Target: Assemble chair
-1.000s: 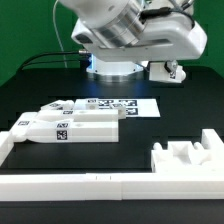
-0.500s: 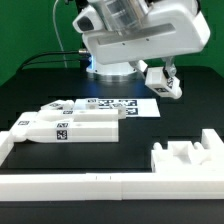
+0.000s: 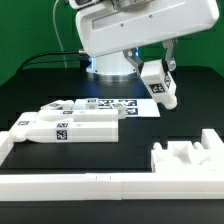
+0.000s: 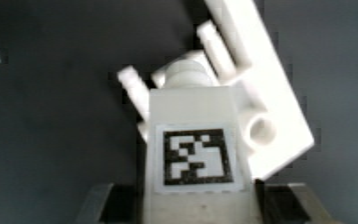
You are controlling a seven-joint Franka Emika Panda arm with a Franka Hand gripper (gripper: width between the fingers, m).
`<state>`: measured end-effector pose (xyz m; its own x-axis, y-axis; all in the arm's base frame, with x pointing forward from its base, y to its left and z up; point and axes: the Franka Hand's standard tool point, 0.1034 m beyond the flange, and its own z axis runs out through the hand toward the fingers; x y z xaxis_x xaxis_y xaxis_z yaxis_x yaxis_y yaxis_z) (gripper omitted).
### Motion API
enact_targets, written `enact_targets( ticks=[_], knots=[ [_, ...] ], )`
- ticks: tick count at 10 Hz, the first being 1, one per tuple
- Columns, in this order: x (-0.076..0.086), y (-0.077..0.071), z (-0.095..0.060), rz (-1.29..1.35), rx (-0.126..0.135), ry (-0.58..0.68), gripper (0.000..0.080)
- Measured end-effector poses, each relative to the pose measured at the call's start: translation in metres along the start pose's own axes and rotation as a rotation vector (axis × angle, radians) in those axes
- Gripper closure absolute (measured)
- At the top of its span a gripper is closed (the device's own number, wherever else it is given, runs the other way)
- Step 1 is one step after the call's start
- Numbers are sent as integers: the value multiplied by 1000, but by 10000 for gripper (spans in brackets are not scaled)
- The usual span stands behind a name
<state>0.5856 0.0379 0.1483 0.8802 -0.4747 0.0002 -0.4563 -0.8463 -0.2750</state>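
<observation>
My gripper (image 3: 157, 66) is shut on a white chair part (image 3: 160, 86) with a black-and-white tag, held tilted in the air above the table at the exterior view's right. In the wrist view the same part (image 4: 211, 120) takes up the lower middle of the frame, its tag facing the camera, and the fingers (image 4: 117, 200) clamp its near end from both sides. More white chair parts (image 3: 70, 125) with tags lie grouped on the table at the exterior view's left. A notched white chair part (image 3: 185, 158) sits at the front right.
The marker board (image 3: 125, 104) lies flat on the black table behind the grouped parts. A long plain white rail (image 3: 80, 183) edges the table's front, with a raised end at the left (image 3: 12, 140). The robot base (image 3: 110, 68) stands at the back.
The gripper has turned, and the held chair part has tilted with it.
</observation>
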Motion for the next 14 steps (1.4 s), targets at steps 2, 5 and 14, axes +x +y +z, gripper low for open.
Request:
enact_targets(
  ticks=[2, 5, 14],
  knots=[
    [7, -17, 3, -104, -57, 76, 515],
    [10, -43, 8, -232, -43, 244, 515],
    [13, -62, 28, -490, -97, 291, 514]
  ],
)
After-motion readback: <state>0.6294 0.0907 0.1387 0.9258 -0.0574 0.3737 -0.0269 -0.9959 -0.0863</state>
